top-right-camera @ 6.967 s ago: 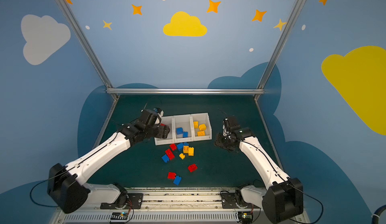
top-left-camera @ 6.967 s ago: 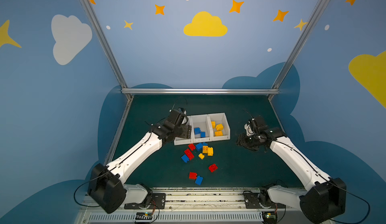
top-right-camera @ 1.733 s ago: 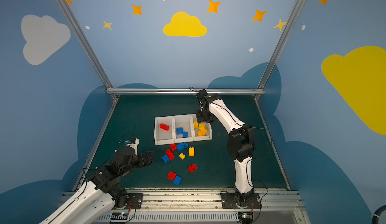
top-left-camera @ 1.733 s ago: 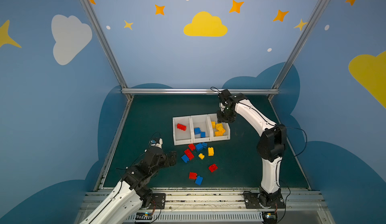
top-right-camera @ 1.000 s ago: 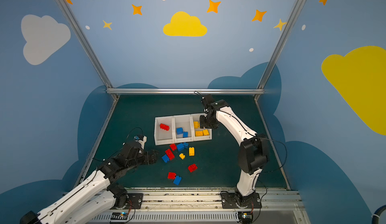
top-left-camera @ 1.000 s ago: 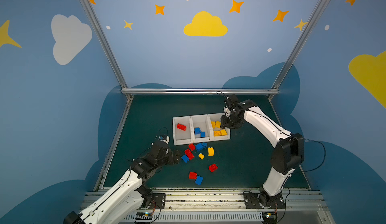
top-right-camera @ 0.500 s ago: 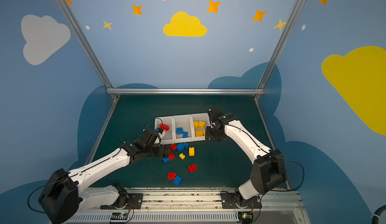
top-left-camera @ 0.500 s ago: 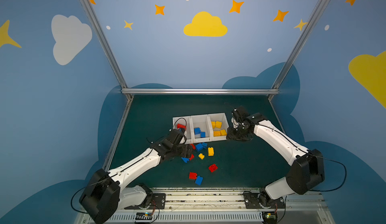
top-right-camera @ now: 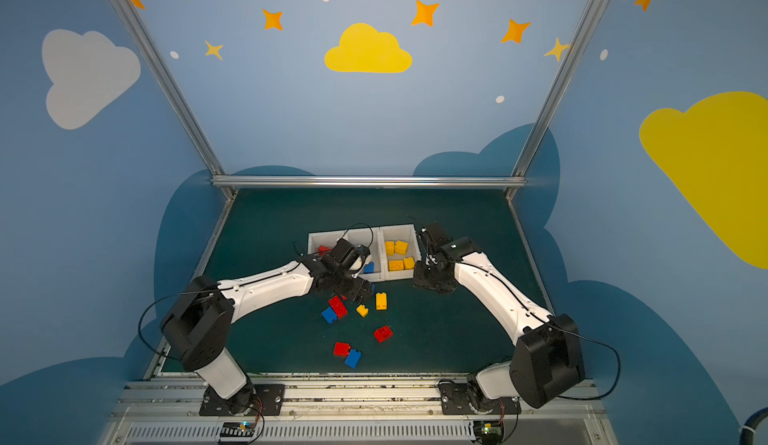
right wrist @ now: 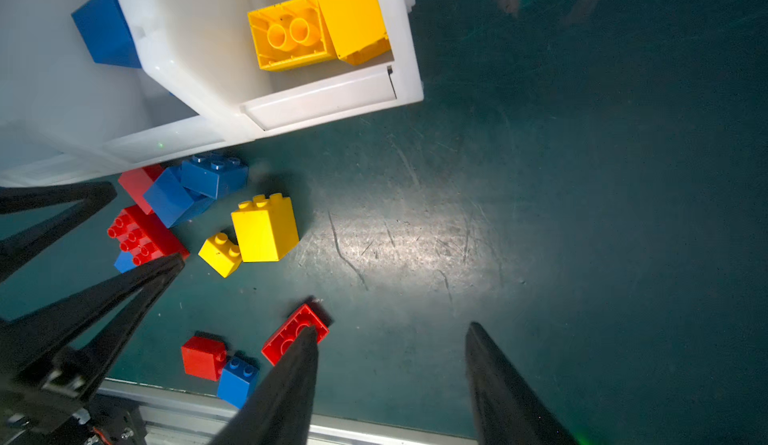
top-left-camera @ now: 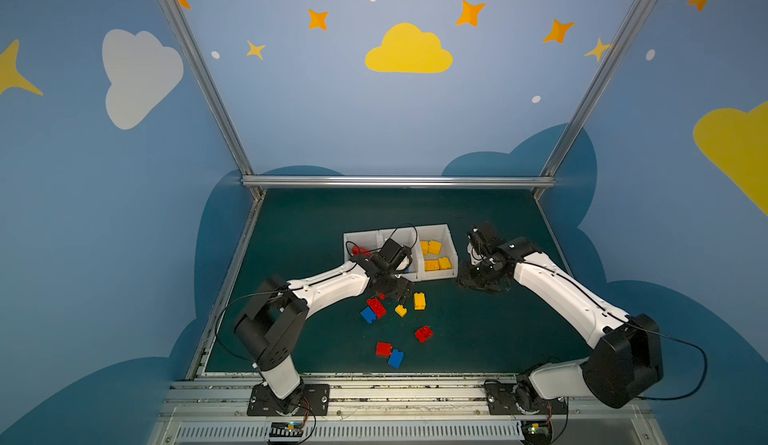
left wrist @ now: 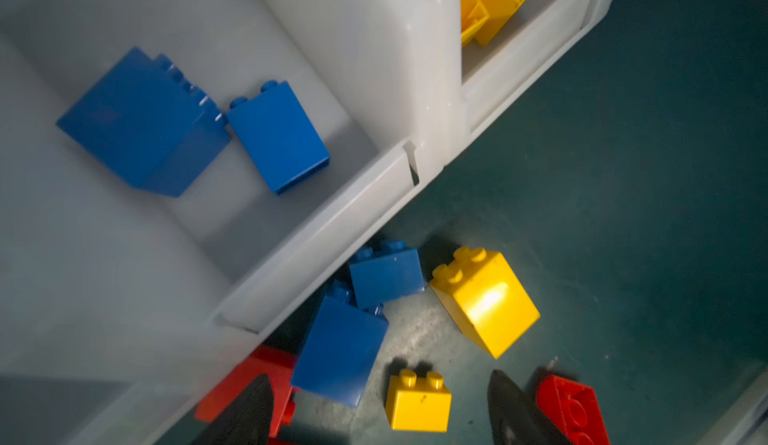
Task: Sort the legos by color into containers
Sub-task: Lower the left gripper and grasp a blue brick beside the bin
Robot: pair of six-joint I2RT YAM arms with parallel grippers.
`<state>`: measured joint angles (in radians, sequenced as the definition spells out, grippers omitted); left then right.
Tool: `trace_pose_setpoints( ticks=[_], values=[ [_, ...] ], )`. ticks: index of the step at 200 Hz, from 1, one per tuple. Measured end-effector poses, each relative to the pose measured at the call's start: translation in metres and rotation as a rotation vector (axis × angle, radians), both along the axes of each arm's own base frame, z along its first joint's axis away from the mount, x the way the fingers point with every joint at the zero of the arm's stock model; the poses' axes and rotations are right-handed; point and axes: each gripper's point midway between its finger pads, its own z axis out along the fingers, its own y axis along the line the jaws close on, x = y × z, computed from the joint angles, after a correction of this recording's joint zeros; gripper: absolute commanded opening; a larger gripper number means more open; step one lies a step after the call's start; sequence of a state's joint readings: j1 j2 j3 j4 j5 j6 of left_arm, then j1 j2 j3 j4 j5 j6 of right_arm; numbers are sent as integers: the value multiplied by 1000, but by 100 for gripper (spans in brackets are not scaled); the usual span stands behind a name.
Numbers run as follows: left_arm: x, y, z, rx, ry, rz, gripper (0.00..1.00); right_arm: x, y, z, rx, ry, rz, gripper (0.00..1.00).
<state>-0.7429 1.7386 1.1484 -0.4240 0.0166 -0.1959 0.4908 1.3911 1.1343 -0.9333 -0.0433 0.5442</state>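
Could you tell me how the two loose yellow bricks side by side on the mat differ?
Size: the large yellow brick is taller and bulkier than the small yellow brick. Place: the large yellow brick lies nearer the white bins; the small yellow brick lies nearer the long red brick, between the fingertips of the open left gripper in its wrist view. Both are yellow, studded and unsorted on the mat.
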Motion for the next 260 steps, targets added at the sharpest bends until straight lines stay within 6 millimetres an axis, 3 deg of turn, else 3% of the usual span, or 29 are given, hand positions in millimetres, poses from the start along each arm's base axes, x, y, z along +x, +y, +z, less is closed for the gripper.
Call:
trace_pose_setpoints(
  ticks=[39,102,138,178,260],
  values=[
    [4,-2,-15,65,13,-42,75,-4,-4,0,4,-5,-15,57],
    [1,-1,-17,86,17,-73,62,-6,-5,-2,4,4,-30,57],
    [0,-1,-19,90,21,-75,61,-6,-5,-2,5,4,-30,58],
    [-2,0,-35,118,51,-81,58,-6,-5,-2,5,5,-30,58],
    [-4,0,-41,126,63,-90,37,-6,-6,-2,5,5,-33,57]
  ],
)
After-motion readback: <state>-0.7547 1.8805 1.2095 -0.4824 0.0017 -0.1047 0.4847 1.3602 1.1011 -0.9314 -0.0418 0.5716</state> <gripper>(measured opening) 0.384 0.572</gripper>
